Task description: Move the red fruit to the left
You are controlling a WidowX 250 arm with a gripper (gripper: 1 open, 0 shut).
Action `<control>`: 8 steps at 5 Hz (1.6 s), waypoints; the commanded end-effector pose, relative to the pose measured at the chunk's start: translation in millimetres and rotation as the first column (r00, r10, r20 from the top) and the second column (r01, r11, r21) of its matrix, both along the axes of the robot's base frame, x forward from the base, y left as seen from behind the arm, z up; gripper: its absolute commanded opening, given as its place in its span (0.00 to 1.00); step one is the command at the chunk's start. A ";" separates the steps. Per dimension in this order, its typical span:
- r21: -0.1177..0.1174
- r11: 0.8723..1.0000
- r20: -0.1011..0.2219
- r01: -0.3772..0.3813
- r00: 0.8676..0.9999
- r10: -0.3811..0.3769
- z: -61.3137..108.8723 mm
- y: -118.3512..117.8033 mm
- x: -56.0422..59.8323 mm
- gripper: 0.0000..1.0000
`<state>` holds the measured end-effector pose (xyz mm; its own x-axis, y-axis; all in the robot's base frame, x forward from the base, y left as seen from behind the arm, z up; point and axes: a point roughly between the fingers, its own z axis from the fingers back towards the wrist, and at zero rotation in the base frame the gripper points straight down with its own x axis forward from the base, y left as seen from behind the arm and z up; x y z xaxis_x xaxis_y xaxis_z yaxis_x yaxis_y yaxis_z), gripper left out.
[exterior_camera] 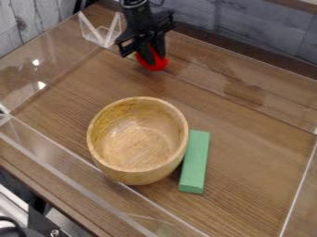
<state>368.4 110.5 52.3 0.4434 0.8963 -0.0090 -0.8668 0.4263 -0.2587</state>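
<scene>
The red fruit (154, 62) shows as a small bright red shape at the far side of the wooden table, left of centre. My black gripper (146, 54) points steeply down over it, its fingers shut on the red fruit, with red showing between and beside them as well as below the fingertips. A bit of the fruit's green top shows at the left of the fingers. Whether the fruit touches the table I cannot tell.
A round wooden bowl (137, 139) sits in the near middle of the table, with a flat green rectangular block (196, 161) lying right beside it. Clear acrylic walls (50, 65) ring the table, and a clear bracket (99, 30) stands at the far left corner.
</scene>
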 end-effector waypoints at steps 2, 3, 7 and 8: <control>0.035 0.998 0.055 0.057 0.997 -0.059 9.9 17.2 9.0 0.00; 0.029 0.997 0.060 0.073 0.995 -0.075 12.2 20.5 5.4 1.00; -0.002 0.989 0.086 0.147 0.986 -0.146 32.3 20.7 8.8 0.00; -0.006 0.988 0.092 0.156 0.984 -0.155 39.5 5.2 9.6 0.00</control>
<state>371.9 112.1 56.6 0.5786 0.8139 -0.0518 -0.7885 0.5420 -0.2906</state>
